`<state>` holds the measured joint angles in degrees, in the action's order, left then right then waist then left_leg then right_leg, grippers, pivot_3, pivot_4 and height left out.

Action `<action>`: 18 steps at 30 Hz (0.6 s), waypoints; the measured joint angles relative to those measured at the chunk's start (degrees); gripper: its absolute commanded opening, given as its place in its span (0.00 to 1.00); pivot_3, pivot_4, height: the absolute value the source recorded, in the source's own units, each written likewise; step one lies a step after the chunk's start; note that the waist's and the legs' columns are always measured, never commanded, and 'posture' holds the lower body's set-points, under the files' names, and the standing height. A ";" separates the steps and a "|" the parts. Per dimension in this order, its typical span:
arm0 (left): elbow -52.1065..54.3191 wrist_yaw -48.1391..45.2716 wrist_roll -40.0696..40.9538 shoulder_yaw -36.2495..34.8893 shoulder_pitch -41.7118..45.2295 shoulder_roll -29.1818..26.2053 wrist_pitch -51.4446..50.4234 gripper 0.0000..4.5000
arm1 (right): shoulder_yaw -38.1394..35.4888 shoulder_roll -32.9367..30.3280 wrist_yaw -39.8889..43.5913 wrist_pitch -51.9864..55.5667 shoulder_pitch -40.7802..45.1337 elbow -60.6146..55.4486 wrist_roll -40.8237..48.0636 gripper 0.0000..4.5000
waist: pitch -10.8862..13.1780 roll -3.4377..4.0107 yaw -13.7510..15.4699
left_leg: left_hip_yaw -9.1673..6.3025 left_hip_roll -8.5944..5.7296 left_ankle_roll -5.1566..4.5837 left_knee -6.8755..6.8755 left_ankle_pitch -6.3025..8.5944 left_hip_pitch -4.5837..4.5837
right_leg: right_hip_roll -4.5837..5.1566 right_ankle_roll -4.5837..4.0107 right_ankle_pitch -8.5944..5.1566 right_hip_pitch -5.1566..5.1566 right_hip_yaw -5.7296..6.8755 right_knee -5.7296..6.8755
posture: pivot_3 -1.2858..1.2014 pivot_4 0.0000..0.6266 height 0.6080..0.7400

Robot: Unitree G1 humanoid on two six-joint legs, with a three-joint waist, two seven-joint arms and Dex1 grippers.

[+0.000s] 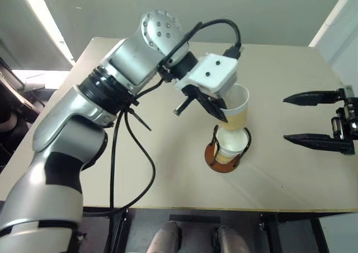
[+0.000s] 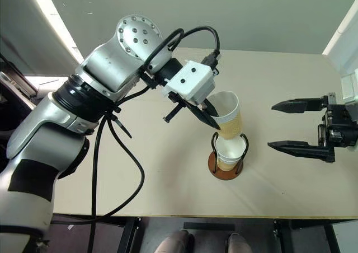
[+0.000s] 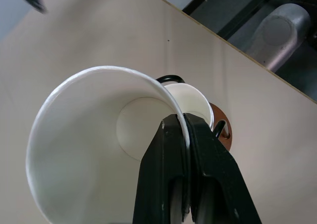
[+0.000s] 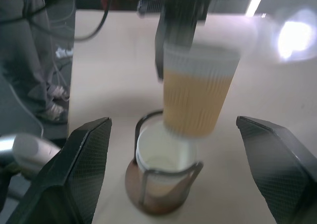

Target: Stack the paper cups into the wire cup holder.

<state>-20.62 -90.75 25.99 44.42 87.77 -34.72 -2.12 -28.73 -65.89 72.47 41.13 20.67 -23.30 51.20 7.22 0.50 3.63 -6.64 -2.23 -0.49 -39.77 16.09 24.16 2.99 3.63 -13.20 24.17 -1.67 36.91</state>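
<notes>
Left wrist view: the left pincer (image 3: 187, 135) is clamped on a paper cup (image 3: 94, 149) rim, with the wire cup holder (image 1: 226, 149) and its nested cup (image 1: 232, 143) just beyond. Stacking is underway; lowering squarely seems needed next. Right wrist view adds the gap underneath. The right pincer (image 1: 313, 117) is wide open, nothing held, off beside it over the counter (image 1: 279, 174).

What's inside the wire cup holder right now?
A paper cup sits upright inside the wire cup holder. Whether another is nested beneath it can't be seen.
</notes>
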 measured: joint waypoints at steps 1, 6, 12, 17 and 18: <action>-0.12 0.00 0.12 0.61 0.00 0.06 0.18 0.02 | -0.06 0.00 -0.54 0.24 0.40 -0.06 0.66 0.93 | 0.00 0.00 0.00 | 0.00 0.00 0.00 0.00 0.00 0.00 | 0.00 0.00 0.00 0.00 0.00 0.00 | 0.52 0.24 1.00; -0.82 0.00 0.73 2.61 -0.01 1.22 1.17 0.02 | -0.53 -0.01 -2.92 1.04 0.65 -0.80 2.84 0.93 | 0.00 0.00 0.08 | 0.00 -0.01 -0.03 -0.09 0.02 0.04 | 0.00 0.02 0.01 -0.01 0.01 -0.01 | 0.52 0.24 1.00; -1.31 0.00 1.13 3.94 -0.01 3.36 1.67 0.02 | -3.79 -0.03 -4.17 2.02 -1.90 -2.31 3.79 0.93 | 0.00 0.00 0.22 | 0.00 -0.01 -0.03 -0.16 0.05 0.08 | 0.00 0.05 0.00 -0.01 0.02 0.00 | 0.52 0.24 1.00; -1.15 0.00 1.23 5.91 -0.03 3.37 2.47 0.02 | -6.12 -0.06 -4.34 2.74 -4.52 -3.65 4.18 0.93 | 0.00 0.00 0.27 | 0.01 0.00 -0.03 -0.17 0.05 0.08 | 0.00 0.06 0.00 -0.02 0.02 0.00 | 0.52 0.24 1.00; -1.11 0.00 1.23 6.32 -0.03 3.32 2.79 0.02 | -6.57 -0.31 -3.89 2.69 -5.61 -3.98 4.00 0.93 | 0.00 0.00 0.28 | 0.01 -0.01 -0.03 -0.18 0.06 0.08 | 0.00 0.06 0.00 -0.02 0.01 0.00 | 0.52 0.24 1.00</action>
<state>-21.73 -90.75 27.22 50.74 87.74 -31.39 0.67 -35.31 -66.21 68.57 43.82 15.06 -27.28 55.20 7.22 0.49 3.91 -6.63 -2.24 -0.52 -39.95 16.15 24.24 2.99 3.70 -13.20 24.15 -1.66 36.92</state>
